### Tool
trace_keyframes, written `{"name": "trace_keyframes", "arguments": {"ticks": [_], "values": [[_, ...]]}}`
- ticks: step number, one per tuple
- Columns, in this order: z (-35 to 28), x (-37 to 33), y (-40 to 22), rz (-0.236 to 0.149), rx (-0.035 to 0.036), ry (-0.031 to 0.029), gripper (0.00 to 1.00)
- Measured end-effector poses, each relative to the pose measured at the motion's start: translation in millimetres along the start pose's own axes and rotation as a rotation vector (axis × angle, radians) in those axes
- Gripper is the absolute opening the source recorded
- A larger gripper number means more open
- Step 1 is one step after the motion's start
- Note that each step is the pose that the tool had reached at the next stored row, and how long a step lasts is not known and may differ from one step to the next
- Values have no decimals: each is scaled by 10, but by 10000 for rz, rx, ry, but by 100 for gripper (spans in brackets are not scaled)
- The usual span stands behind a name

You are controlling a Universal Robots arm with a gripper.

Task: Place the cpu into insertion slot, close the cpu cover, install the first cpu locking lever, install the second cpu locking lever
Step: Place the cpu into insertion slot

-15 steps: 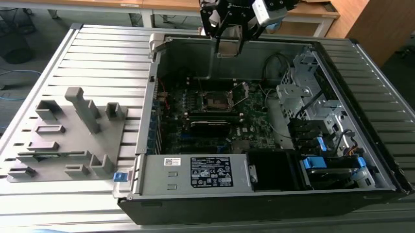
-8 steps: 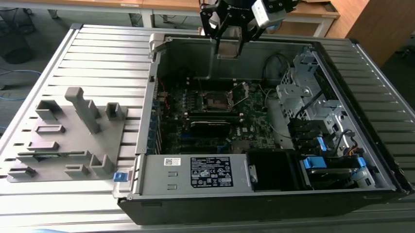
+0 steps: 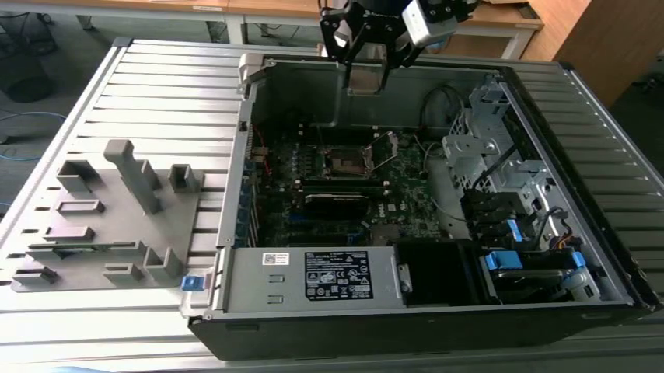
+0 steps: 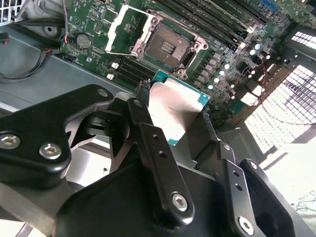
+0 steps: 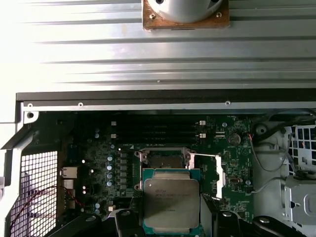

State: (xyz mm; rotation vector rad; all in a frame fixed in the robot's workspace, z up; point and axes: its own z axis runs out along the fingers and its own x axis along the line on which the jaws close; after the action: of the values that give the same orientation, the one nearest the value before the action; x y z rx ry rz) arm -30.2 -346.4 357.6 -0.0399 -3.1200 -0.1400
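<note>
Black matte linkage bars with silver screw heads, that's the gripper [image 4: 174, 114], closest to the lens in the second wrist view. I see its jaws clamped on the cpu [image 4: 175, 111], one finger [image 4: 148, 129] on each opposite edge. Chip is a flat square: dull brushed silver-grey lid, teal-green board edge showing round it. In the first wrist view the cpu [image 5: 171, 197] has faint etched print on top, which I can't make out.

In the exterior view the gripper [image 3: 365, 78] hangs over the far wall of the open computer case [image 3: 415, 326], with the chip up in the air, well apart from the insertion slot [image 3: 347, 161].

The slot [image 4: 168, 47] is square with a metal rim and a dark pin field, nothing seated in it. The cpu cover [image 4: 112, 32] is a thin shiny frame with a square window, flipped open beside the slot. The green motherboard [image 4: 98, 19] carries long black memory slots [image 4: 217, 24]. The grey power-supply box [image 3: 260, 284] has a white and black printed label [image 3: 337, 274].
</note>
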Motion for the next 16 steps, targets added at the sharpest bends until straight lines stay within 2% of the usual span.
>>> {"name": "trace_keyframes", "arguments": {"ticks": [16], "values": [[40, -1, -4, 0, 0, 0, 54]]}}
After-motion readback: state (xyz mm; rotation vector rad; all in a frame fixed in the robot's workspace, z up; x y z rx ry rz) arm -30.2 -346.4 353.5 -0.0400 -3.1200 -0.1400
